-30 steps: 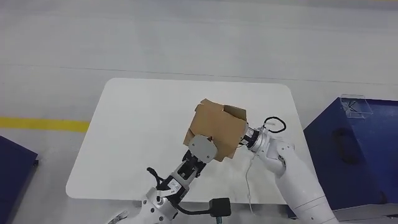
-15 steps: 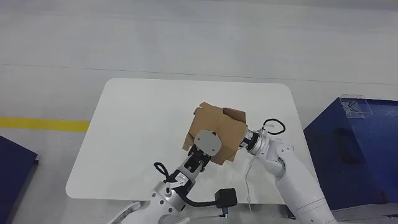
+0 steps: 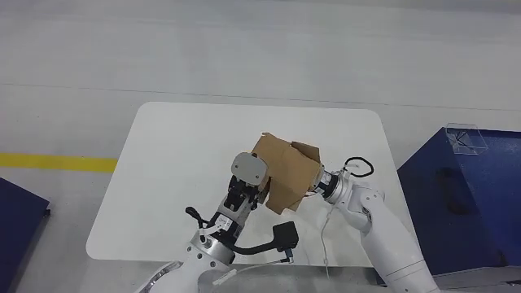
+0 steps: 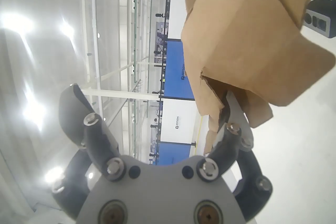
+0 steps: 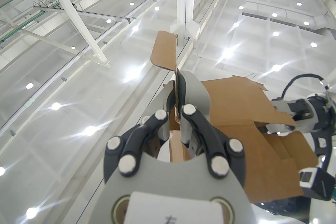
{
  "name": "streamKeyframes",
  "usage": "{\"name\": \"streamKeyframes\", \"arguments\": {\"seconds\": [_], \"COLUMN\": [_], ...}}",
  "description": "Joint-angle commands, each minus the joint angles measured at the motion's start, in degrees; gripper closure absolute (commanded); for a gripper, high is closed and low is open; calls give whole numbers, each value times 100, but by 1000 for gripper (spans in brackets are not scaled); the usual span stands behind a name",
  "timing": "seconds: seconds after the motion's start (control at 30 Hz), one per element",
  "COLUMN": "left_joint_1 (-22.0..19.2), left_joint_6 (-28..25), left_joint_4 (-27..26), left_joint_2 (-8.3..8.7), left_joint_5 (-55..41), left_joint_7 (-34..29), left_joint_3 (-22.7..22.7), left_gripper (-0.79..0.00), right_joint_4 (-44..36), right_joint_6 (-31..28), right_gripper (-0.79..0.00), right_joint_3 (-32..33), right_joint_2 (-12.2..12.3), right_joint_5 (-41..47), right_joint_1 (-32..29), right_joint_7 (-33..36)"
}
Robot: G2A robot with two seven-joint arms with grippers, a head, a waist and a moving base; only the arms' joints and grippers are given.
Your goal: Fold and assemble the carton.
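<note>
Over the white surface (image 3: 163, 171), the right tool (image 5: 176, 101) clamps the carton (image 3: 285, 171) wall while the left tool (image 4: 151, 96), spread wide, hooks a loose flap (image 4: 207, 101), which next needs folding inward.

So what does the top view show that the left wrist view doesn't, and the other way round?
Top view: the white table under the carton, with a blue cabinet beside it. Left wrist view: the left end effector open, one finger tucked among the carton's loose flaps. Both: the brown, partly folded carton.
</note>
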Motion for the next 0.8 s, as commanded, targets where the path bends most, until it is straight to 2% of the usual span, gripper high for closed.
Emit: {"name": "streamKeyframes", "arguments": {"seconds": [0.0, 0.4, 0.43, 0.47, 0.5, 0.63, 0.77], "left_joint_1": [-16, 7, 5, 6, 5, 4, 17], "left_joint_6": [-76, -129, -138, -146, -152, -206, -261], "left_joint_4": [23, 91, 92, 94, 95, 101, 111], "left_joint_2": [-23, -123, -128, -140, -148, -177, -205], "left_joint_5": [-42, 247, 262, 274, 277, 266, 224], "left_joint_7": [-1, 117, 123, 130, 136, 183, 242], "left_joint_3": [-34, -22, -22, -26, -35, -74, -119], "left_gripper": [-785, -785, -727, -585, -354, 0, 0], "right_joint_4": [-32, -75, -71, -64, -57, -21, -2], "right_joint_6": [14, -2, -7, -22, -41, -61, -96], "right_gripper": [0, 0, 0, 0, 0, 0, 0], "right_joint_3": [-15, -126, -130, -136, -139, -143, -136], "right_joint_2": [-2, -20, -22, -26, -30, -40, -51], "right_joint_5": [-127, -744, -756, -780, -791, -819, -838], "right_joint_1": [-20, -88, -88, -83, -78, -50, -25], "right_joint_7": [113, 628, 642, 662, 676, 694, 719]}}
